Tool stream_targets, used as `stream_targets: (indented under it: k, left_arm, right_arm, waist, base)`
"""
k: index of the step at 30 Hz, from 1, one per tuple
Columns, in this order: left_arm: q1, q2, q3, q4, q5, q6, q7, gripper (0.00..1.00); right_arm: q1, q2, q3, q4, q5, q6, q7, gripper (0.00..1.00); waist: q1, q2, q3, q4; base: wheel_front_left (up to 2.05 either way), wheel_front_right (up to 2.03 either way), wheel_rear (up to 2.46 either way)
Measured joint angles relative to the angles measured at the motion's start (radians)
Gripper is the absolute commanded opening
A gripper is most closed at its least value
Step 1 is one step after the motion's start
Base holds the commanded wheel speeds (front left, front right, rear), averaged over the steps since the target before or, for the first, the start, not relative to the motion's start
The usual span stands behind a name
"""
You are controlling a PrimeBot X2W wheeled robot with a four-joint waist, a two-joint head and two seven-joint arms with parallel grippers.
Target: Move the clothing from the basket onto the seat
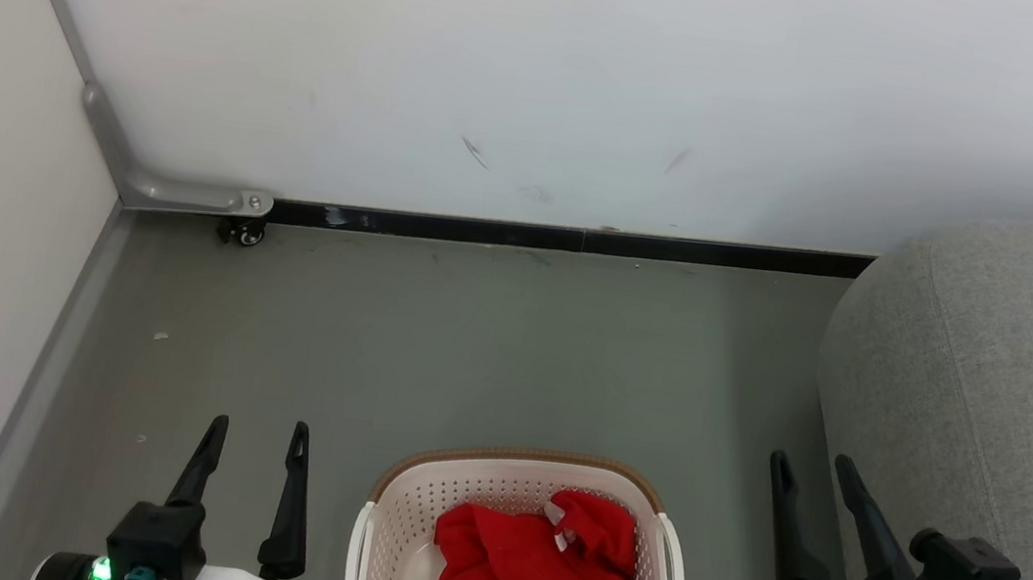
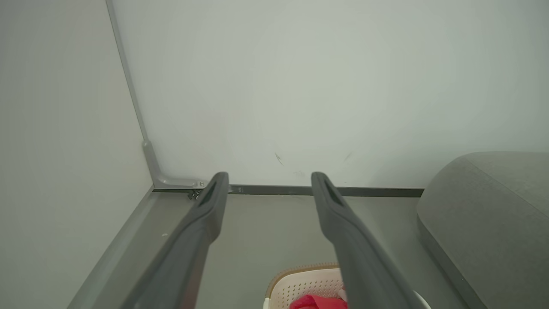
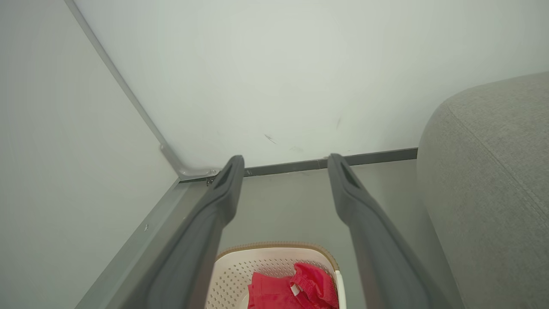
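Note:
A cream perforated basket (image 1: 411,504) with a brown rim stands on the grey floor at the bottom middle of the head view. Crumpled red clothing (image 1: 532,568) with white trim lies inside it. The grey woven seat (image 1: 987,387) rises at the right. My left gripper (image 1: 258,431) is open to the left of the basket, my right gripper (image 1: 815,470) open between basket and seat; both hold nothing. In the left wrist view the gripper (image 2: 270,178) points at the back wall, with the basket (image 2: 300,285) and clothing (image 2: 317,302) low in view and the seat (image 2: 493,214) at the right. The right wrist view shows its gripper (image 3: 285,161), basket (image 3: 240,268), clothing (image 3: 296,287) and seat (image 3: 484,171).
White walls meet in a corner at the far left, with a black baseboard (image 1: 572,238) along the back wall. A metal bracket with a small caster (image 1: 243,232) sits at the corner. Bare grey floor (image 1: 470,344) lies between the basket and the back wall.

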Motion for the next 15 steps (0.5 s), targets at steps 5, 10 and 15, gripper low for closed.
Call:
stream_targets:
  k: [5,10,15]
  left_arm:
    - [0.000,0.000,0.000,0.001,0.002,0.000,0.000,1.00]
    - [-0.003,0.000,0.000,0.006,0.010,-0.007,0.000,1.00]
    - [-0.028,0.003,-0.005,0.012,0.025,-0.010,0.000,1.00]
  right_arm:
    - [0.000,0.000,0.001,-0.004,0.000,0.000,0.000,1.00]
    - [0.000,0.000,-0.006,-0.019,-0.005,0.000,-0.001,1.00]
    - [0.001,0.000,-0.027,-0.040,-0.010,0.000,-0.006,1.00]
  waist:
    - [0.0000,0.0000,0.008,-0.001]
    - [0.0001,0.0000,0.017,-0.003]
    - [0.0000,0.0000,0.032,-0.007]
  base:
    - [0.00,0.00,0.00]
    - [0.00,0.00,0.00]
    - [0.00,0.00,0.00]
